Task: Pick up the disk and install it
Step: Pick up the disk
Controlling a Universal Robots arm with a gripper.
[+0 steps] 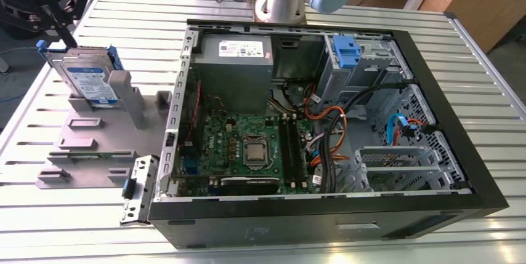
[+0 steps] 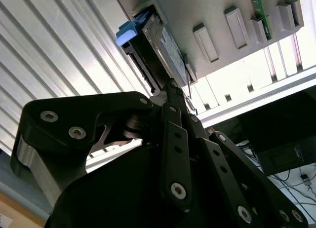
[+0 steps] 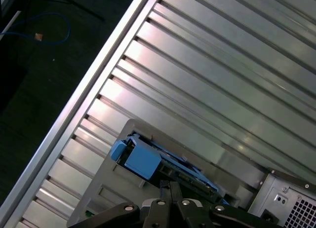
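The ribbed surface (image 1: 469,61) is brushed, faintly shiny aluminium. The disk (image 1: 89,82) is dull silver metal with a glossy label and smooth blue plastic rails, in a matt grey plastic stand (image 1: 82,153). The pincer (image 2: 173,87) is matt black metal.

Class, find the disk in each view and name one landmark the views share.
Exterior view: disk upright on the grey stand, at the exterior view's left.
Second wrist view: disk just beyond the gripper.
First wrist view: disk just beyond the gripper.
Shared landmark: grey stand.
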